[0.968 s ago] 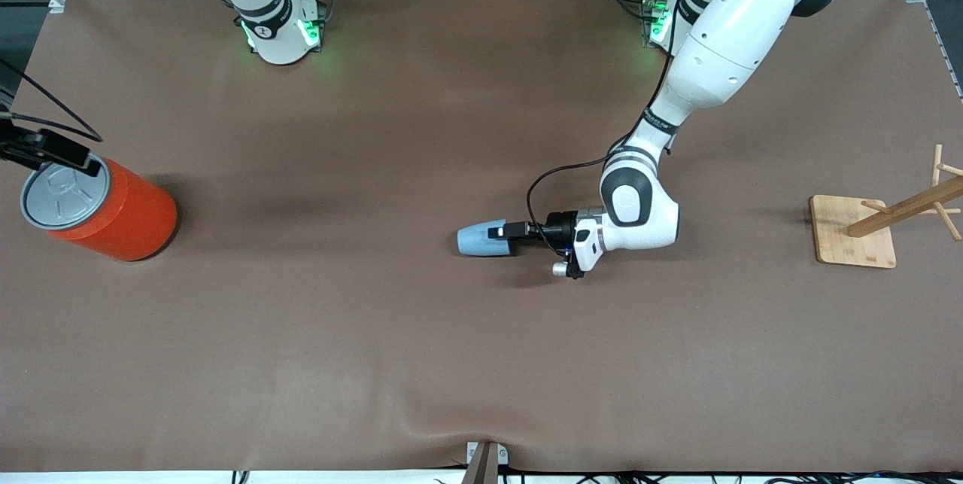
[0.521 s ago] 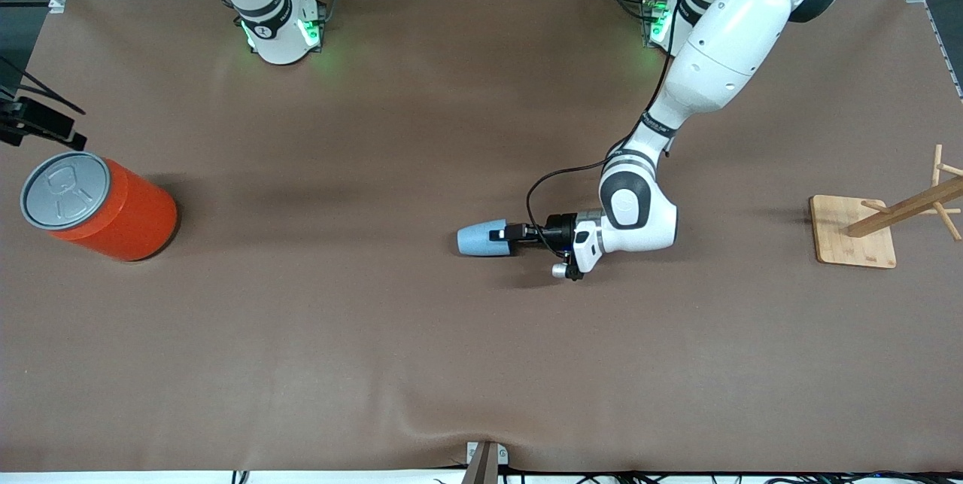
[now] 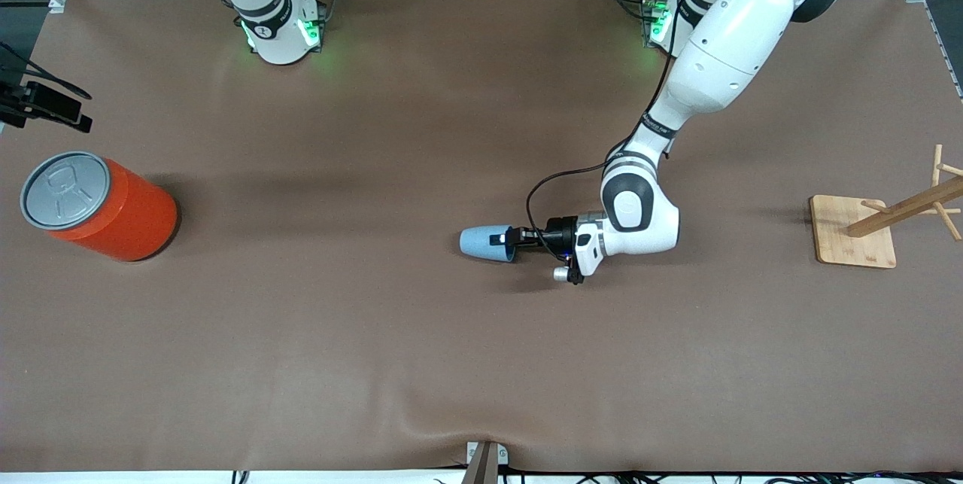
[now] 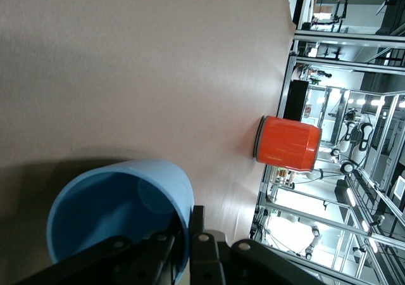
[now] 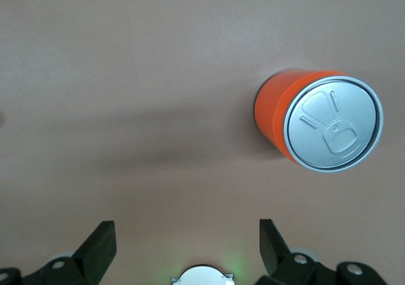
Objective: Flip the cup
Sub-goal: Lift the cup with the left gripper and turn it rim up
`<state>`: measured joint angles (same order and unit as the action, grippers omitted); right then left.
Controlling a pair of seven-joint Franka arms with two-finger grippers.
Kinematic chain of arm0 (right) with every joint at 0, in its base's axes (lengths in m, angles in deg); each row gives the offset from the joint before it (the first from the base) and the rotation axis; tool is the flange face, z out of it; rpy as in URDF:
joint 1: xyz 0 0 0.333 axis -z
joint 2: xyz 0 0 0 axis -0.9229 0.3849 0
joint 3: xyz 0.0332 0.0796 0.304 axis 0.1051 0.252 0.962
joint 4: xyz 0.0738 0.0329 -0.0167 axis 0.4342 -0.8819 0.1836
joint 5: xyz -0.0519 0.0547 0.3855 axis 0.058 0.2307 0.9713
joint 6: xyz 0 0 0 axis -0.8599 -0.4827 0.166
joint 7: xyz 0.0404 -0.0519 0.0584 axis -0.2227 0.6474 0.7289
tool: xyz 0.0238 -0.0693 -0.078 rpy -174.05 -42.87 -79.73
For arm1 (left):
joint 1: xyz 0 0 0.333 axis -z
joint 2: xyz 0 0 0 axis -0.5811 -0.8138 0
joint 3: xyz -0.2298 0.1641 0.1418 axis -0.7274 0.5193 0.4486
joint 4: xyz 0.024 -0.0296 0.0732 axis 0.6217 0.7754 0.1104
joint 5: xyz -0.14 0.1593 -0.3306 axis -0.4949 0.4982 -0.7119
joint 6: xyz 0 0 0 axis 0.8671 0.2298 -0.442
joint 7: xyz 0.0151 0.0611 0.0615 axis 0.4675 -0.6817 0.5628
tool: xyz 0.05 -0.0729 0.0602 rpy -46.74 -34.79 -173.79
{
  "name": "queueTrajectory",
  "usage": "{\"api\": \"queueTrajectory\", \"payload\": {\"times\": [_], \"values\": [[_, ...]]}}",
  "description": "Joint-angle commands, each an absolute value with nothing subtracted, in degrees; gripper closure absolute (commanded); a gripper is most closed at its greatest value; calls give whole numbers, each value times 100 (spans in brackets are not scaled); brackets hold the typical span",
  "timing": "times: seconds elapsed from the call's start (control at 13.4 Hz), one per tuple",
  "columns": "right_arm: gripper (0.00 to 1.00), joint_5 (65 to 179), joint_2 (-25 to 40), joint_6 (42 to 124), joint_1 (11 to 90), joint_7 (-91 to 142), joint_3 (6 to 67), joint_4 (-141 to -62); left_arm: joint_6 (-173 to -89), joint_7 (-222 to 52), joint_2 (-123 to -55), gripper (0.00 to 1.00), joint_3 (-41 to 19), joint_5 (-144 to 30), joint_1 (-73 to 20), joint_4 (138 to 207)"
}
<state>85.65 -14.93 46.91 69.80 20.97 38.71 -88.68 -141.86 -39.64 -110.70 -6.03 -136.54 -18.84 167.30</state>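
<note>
The light-blue cup (image 3: 480, 243) is on its side near the middle of the table, with its mouth toward the left arm's end. My left gripper (image 3: 502, 240) is shut on the cup's rim. In the left wrist view one finger is inside the cup (image 4: 114, 215) and the other finger (image 4: 201, 231) is outside its wall; the left gripper (image 4: 185, 234) is at the rim. My right gripper (image 3: 47, 106) is open and empty, in the air by the table's edge at the right arm's end. It (image 5: 186, 240) holds nothing.
A large orange can (image 3: 113, 209) with a grey pull-tab lid stands at the right arm's end; it also shows in the right wrist view (image 5: 316, 120) and the left wrist view (image 4: 288, 144). A wooden peg stand (image 3: 854, 232) stands at the left arm's end.
My right gripper has moved off the orange can's lid, toward the robots' side of the table. The cup in my left gripper has turned slightly, and its mouth rim now shows.
</note>
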Motion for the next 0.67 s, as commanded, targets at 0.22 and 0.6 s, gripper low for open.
{"api": "queueTrajectory", "payload": {"times": [0.22,0.6], "values": [[0,8929,-1532,4786,7105,2067,3961,-8853,-14006,-5454,-9993,100,-548,-13403,-1971,16786],[0,9105,-1435,4944,7123,2154,3935,-8818,-13988,-7399,-9219,100,-538,-11005,-2225,16636]]}}
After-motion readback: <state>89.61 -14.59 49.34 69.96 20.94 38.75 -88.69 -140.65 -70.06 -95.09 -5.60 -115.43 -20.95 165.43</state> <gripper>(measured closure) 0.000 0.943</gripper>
